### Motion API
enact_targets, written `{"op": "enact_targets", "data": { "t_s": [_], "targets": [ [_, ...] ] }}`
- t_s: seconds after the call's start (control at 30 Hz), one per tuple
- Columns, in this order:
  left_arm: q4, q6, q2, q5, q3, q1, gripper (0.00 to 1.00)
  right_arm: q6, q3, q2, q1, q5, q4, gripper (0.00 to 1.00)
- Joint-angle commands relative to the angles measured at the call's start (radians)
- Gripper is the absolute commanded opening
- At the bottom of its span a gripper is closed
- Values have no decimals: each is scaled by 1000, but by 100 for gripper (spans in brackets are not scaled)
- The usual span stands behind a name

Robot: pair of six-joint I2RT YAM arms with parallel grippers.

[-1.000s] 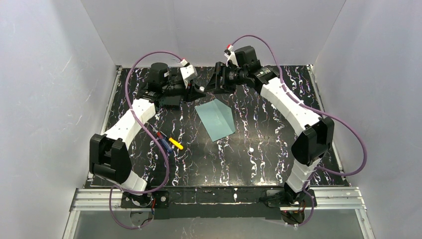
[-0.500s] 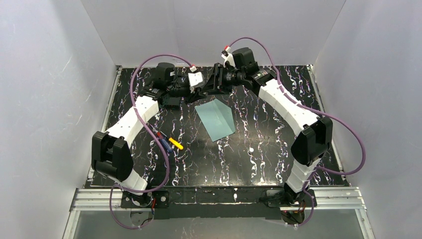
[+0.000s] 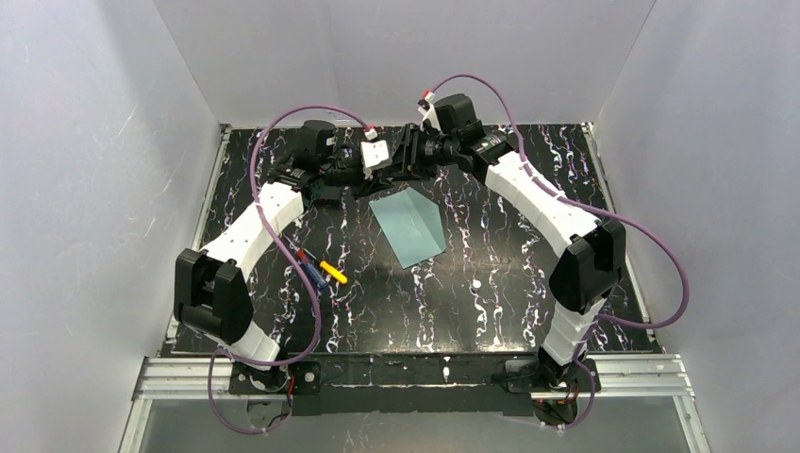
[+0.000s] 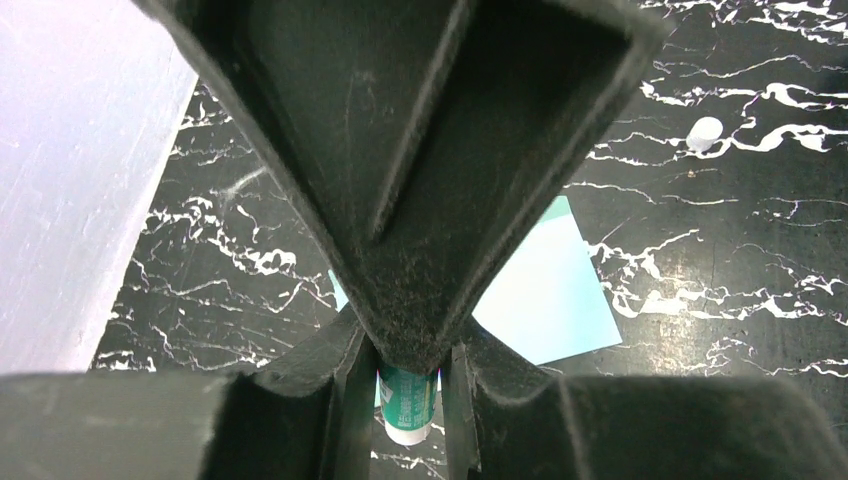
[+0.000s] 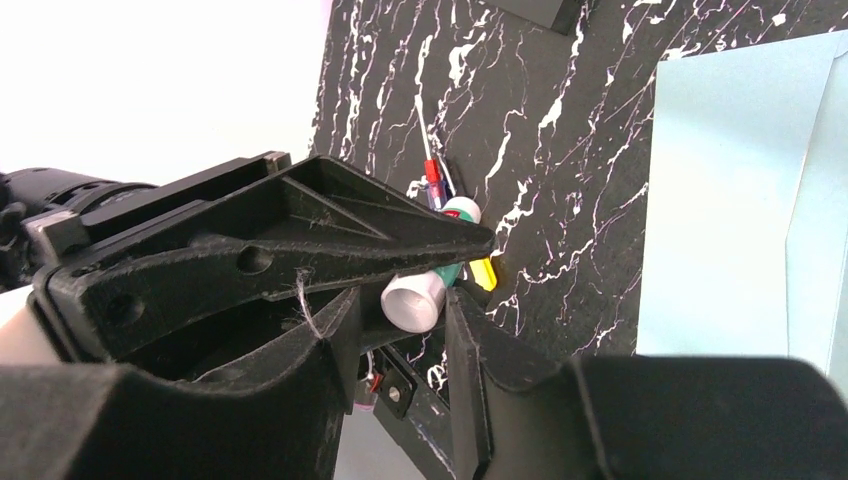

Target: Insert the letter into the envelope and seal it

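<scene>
Screwdrivers (image 3: 316, 267) lie left of centre. At upper centre the left gripper (image 4: 407, 380) is closed on a green-and-white glue stick (image 4: 408, 405). The teal envelope (image 3: 408, 226) lies flat mid-frame; the letter cannot be made out. The right gripper (image 5: 403, 305), narrowed, brackets the stick's white end; whether it grips cannot be told.

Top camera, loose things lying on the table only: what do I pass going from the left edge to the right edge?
coloured screwdrivers → teal envelope → small white cap
</scene>
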Motion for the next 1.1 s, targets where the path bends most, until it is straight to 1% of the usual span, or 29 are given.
{"op": "enact_targets", "data": {
  "t_s": [0.0,0.1,0.13,0.2,0.27,0.33,0.47,0.6,0.8,0.9,1.0,1.07],
  "targets": [
    [-17,-8,-19,-11,45,-6,0,-11,58,44,37,33,-20,42],
    [-27,-35,-18,-33,59,-6,0,-18,65,61,49,55,-45,42],
    [-32,-40,-16,-39,64,-6,1,-19,65,64,50,64,-47,39],
    [-55,-44,-17,-38,68,-7,3,-18,65,66,52,80,-46,32],
    [-70,-53,-19,-44,66,-6,7,-18,72,69,53,94,-48,23],
    [-75,-67,-24,-58,57,-6,15,-18,82,69,53,111,-56,16],
    [-89,-99,-24,-80,22,-4,37,-22,100,58,49,123,-83,13],
    [-106,-114,-7,-60,-13,5,46,-24,105,46,37,90,-117,12],
    [-80,-137,18,5,-43,25,51,-33,100,34,12,24,-161,12],
    [-29,-176,26,31,-61,28,53,-30,90,33,0,4,-162,12],
    [7,-206,40,59,-58,30,47,-36,93,39,-4,-17,-169,12],
    [25,-225,54,75,-51,30,38,-35,93,42,-5,-33,-166,12]
  ]
}}
